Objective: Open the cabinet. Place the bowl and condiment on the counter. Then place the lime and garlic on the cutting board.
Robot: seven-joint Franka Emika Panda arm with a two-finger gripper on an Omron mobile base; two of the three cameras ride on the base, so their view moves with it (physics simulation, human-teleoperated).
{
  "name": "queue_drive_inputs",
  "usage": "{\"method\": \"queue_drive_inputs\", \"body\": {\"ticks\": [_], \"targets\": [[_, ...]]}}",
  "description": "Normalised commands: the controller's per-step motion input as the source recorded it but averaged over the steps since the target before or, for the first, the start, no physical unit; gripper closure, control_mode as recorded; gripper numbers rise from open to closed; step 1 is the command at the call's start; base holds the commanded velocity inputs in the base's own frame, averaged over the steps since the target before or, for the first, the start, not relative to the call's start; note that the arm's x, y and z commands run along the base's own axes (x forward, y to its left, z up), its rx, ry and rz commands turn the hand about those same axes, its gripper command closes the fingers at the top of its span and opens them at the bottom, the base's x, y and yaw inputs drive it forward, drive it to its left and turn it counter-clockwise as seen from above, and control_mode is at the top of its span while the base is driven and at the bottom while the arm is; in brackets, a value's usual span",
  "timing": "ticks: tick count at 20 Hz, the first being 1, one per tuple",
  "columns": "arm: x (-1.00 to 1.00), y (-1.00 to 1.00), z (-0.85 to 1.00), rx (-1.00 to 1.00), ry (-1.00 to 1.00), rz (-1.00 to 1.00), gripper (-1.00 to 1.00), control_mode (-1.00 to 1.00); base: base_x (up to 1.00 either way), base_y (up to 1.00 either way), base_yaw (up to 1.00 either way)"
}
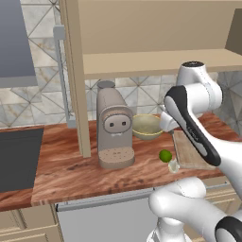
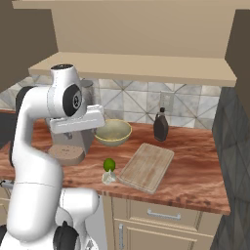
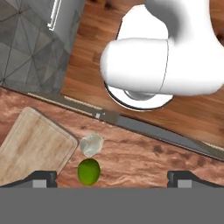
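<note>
You had the cabinet (image 2: 146,29) open, bowl (image 2: 113,132) and condiment (image 2: 161,126) down; lime (image 3: 89,171) and garlic (image 3: 91,144) lay beside the board (image 2: 146,167), gripper (image 3: 112,178) jaws released.

A home kitchen is shown: a wooden worktop (image 2: 195,166) with a coffee machine (image 1: 113,130), a cutting board (image 2: 146,167), a tiled wall (image 2: 132,100) behind, a cabinet (image 2: 136,34) above and drawers (image 2: 161,214) below.
</note>
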Motion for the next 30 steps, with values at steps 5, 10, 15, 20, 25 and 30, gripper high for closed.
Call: {"method": "queue_drive_inputs", "body": {"ticks": [5, 10, 15, 20, 25, 30], "targets": [[0.23, -0.01, -0.07, 0.0, 0.08, -0.11, -1.0, -1.0, 0.0, 0.0, 0.0], [0.24, -0.05, -0.23, 0.0, 0.05, 0.0, -1.0, -1.0, 0.0, 0.0, 0.0], [0.15, -0.18, -0.39, 0.0, 0.0, 0.0, -1.0, -1.0, 0.0, 0.0, 0.0], [0.1, -0.19, -0.2, 0.02, 0.0, 0.0, -1.0, -1.0, 0.0, 0.0, 0.0], [0.2, -0.01, -0.01, 0.0, 0.01, 0.0, -1.0, -1.0, 0.0, 0.0, 0.0], [0.21, 0.0, -0.18, 0.0, 0.06, 0.03, -1.0, -1.0, 0.0, 0.0, 0.0]]}}
